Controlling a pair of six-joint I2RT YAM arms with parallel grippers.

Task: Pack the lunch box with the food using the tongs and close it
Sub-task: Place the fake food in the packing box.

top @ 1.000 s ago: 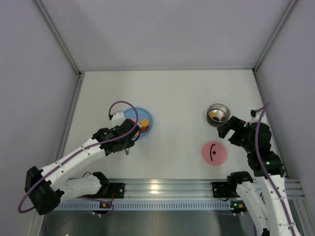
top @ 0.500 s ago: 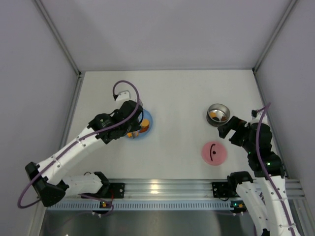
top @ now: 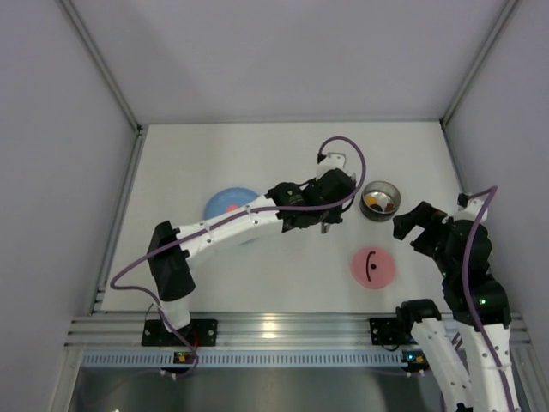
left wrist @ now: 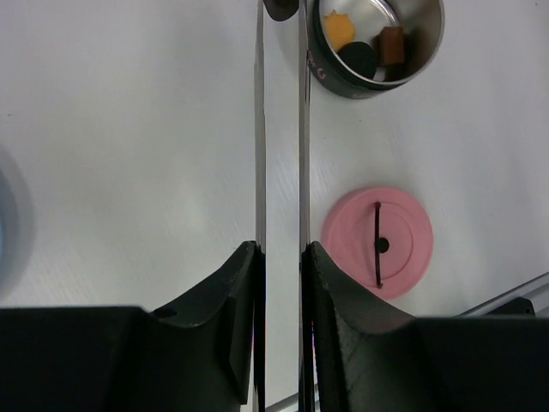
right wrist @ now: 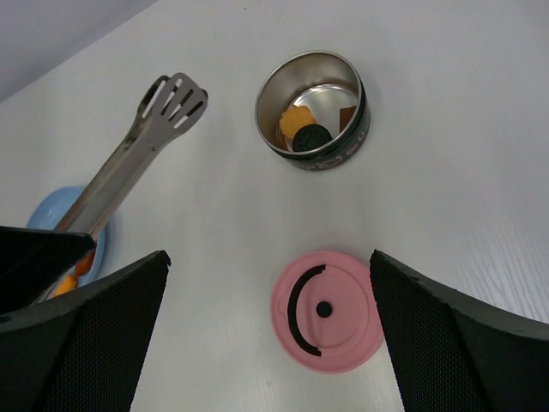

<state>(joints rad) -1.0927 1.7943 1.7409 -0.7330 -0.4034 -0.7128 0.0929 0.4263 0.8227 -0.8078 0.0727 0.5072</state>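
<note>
The steel lunch box (top: 380, 200) stands at the right with orange, dark and brown food (left wrist: 356, 58) inside. Its pink lid (top: 372, 268) lies flat in front of it. My left gripper (top: 329, 216) is shut on the tongs (left wrist: 260, 129), just left of the lunch box. In the right wrist view the tongs' slotted heads (right wrist: 176, 94) are pressed together left of the box; I cannot tell whether a piece is between them. The right gripper (right wrist: 266, 343) is open to the right of the lunch box, holding nothing. More orange food (right wrist: 73, 270) lies on the blue plate.
A light-blue plate (top: 225, 204) sits left of centre, partly under my left arm. That arm stretches diagonally across the table's middle. Grey walls close in the left, right and far sides, and a metal rail runs along the near edge.
My left arm has swung from over the blue plate far to the right, carrying the tongs up beside the lunch box. My right gripper has shifted slightly right and stayed open.
</note>
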